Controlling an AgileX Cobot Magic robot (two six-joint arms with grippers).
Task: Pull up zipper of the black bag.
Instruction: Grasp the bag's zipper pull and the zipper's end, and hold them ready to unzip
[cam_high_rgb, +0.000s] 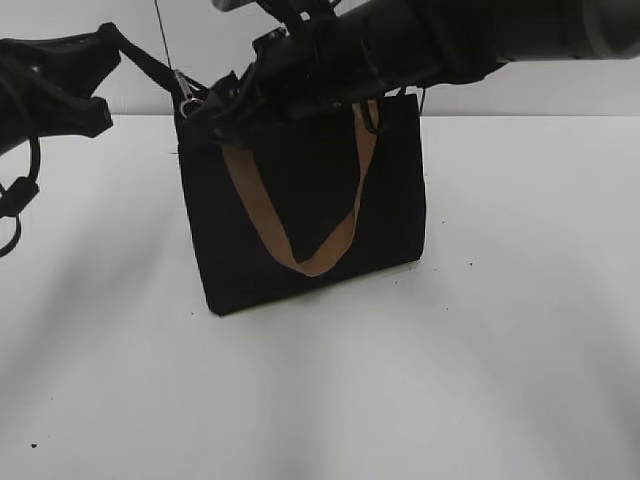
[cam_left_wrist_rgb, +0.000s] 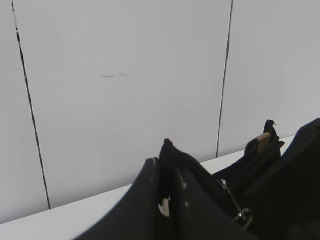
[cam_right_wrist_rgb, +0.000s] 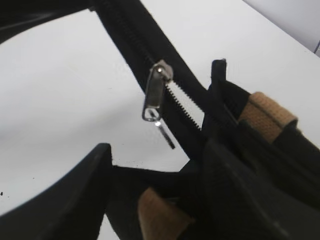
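Sitting upright mid-table (cam_high_rgb: 520, 400): one black bag (cam_high_rgb: 300, 210), soft fabric, looking light, likely sagging under pull. Showing two tan handles (cam_high_rgb: 320, 262), one zipper (cam_right_wrist_rgb: 185, 107) along top edge, one small silvery pull tab (cam_right_wrist_rgb: 155, 92), probably slippery; best pinching there. Left gripper (cam_left_wrist_rgb: 170, 200) clenching bag's corner fabric. Right gripper (cam_right_wrist_rgb: 150, 195): part open, jaws flanking the bag top.

— What do you count on my table?

— I see one black bag (cam_high_rgb: 300, 220) standing on one white table (cam_high_rgb: 500, 350).

— Handles?

— I see one tan handle (cam_high_rgb: 300, 215) hanging down the front, and the right wrist camera shows tan webbing in two places.

— Zippers?

— One zipper (cam_right_wrist_rgb: 172, 92), one silvery pull tab (cam_right_wrist_rgb: 154, 95).

— Arms?

— I count two arms: one at left (cam_high_rgb: 50, 85), one at right (cam_high_rgb: 450, 40).
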